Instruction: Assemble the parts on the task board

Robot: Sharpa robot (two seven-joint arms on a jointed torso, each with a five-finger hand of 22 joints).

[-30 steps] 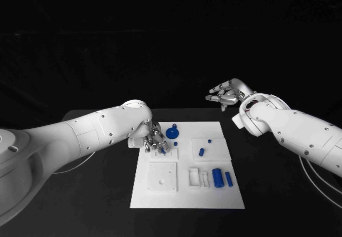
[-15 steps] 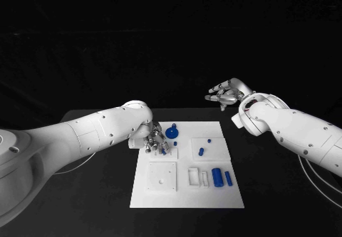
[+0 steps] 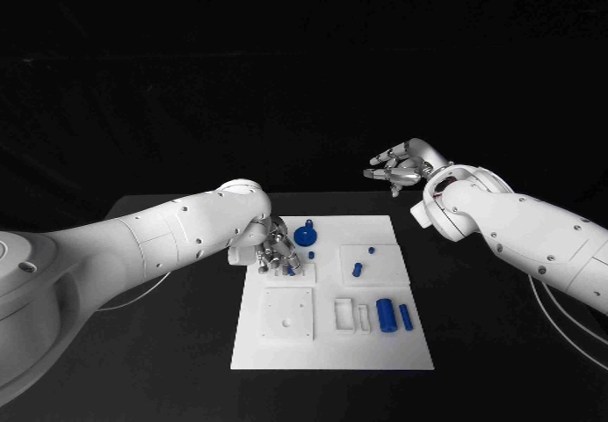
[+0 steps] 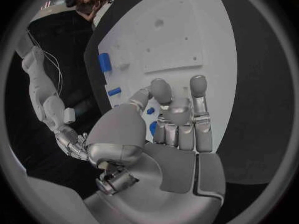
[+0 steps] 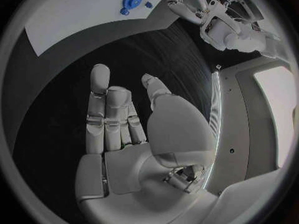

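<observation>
From my head view the scene is dim overall: black backdrop and black table (image 3: pixel 152 352) swallow light, while the white task board (image 3: pixel 332 338) and arm shells in the middle of the frame read bright, near glare, with soft shadows. Light seems to fall from above. My wrist views are fisheye circles in dark frames; straight board edges bow strongly toward the rim, where detail smears and softens.

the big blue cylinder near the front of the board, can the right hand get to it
Probably yes: the right hand is open and raised beyond the board, and nothing covers the cylinder; the left hand works further back.
</observation>
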